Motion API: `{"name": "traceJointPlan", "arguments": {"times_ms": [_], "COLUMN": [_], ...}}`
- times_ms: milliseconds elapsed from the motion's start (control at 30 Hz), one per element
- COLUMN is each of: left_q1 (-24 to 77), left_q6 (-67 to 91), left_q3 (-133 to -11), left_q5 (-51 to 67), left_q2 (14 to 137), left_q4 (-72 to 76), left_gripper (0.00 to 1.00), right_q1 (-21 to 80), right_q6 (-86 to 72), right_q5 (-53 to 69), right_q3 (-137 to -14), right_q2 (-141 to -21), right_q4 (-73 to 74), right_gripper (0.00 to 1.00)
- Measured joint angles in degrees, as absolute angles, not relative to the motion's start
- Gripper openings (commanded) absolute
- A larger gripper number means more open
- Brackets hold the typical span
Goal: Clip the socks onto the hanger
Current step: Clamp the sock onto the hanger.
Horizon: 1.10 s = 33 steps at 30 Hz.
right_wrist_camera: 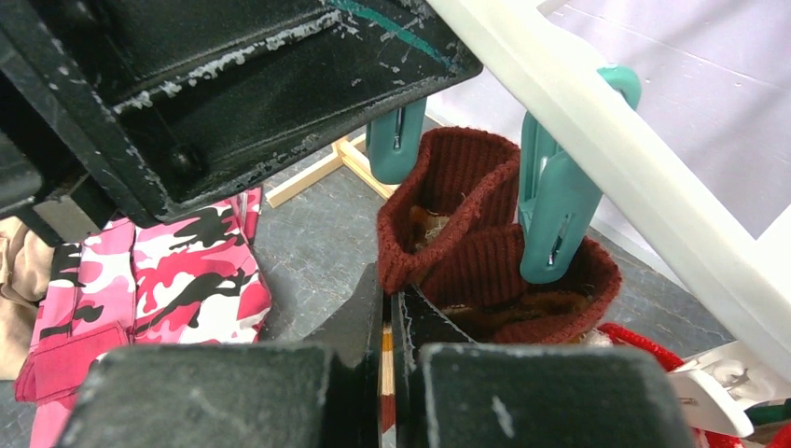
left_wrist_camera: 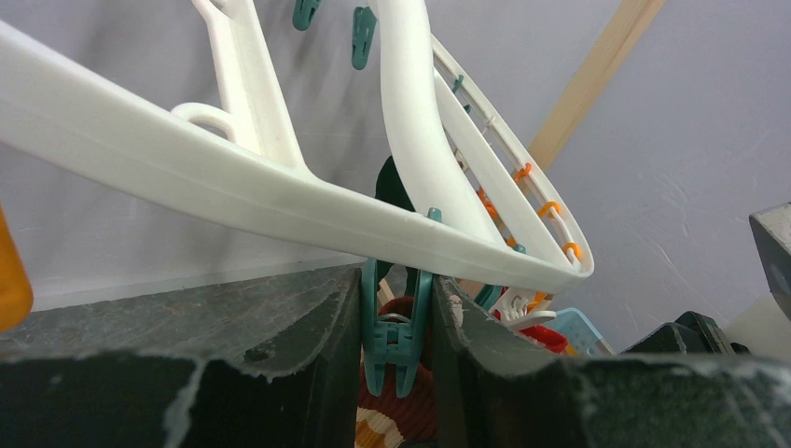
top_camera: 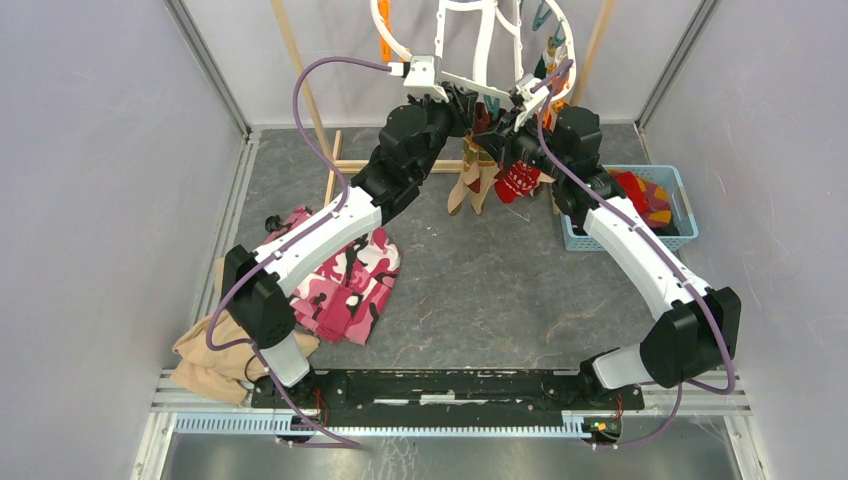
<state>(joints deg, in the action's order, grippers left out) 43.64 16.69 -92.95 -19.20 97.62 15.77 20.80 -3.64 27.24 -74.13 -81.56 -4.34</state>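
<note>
Up at the hanger [top_camera: 484,45], my left claw [left_wrist_camera: 396,317] squeezes a teal clip [left_wrist_camera: 396,341], right claw [right_wrist_camera: 390,308] pinched shut on a maroon sock [right_wrist_camera: 466,168]; several socks [top_camera: 478,180] hang, more wait in the basket [top_camera: 655,169].

Your overhead view is evenly, softly lit, with only faint shadows on the desk [top_camera: 480,290] beneath the arms [top_camera: 330,225]. In the left wrist view the white hanger [left_wrist_camera: 233,187] glares almost washed out while the left claw [left_wrist_camera: 396,308] sits dark and blurred up close; the right claw [right_wrist_camera: 387,327] is likewise soft-edged.
</note>
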Motion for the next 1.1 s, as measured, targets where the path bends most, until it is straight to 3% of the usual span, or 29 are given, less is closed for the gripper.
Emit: {"name": "traceJointPlan", "arguments": {"times_ms": [1100], "left_q1": [43.6], "left_q6": [16.7], "left_q3": [-92.9], "left_q5": [-19.5], "left_q2": [97.6], "left_q4": [15.8], "left_gripper": [0.02], "right_q1": [22.2], "right_q6": [-2.2], "right_q5": [25.1], "right_q3": [-72.0], "right_q2": [-79.2], "right_q4": [-3.7], "right_gripper": [0.00]}}
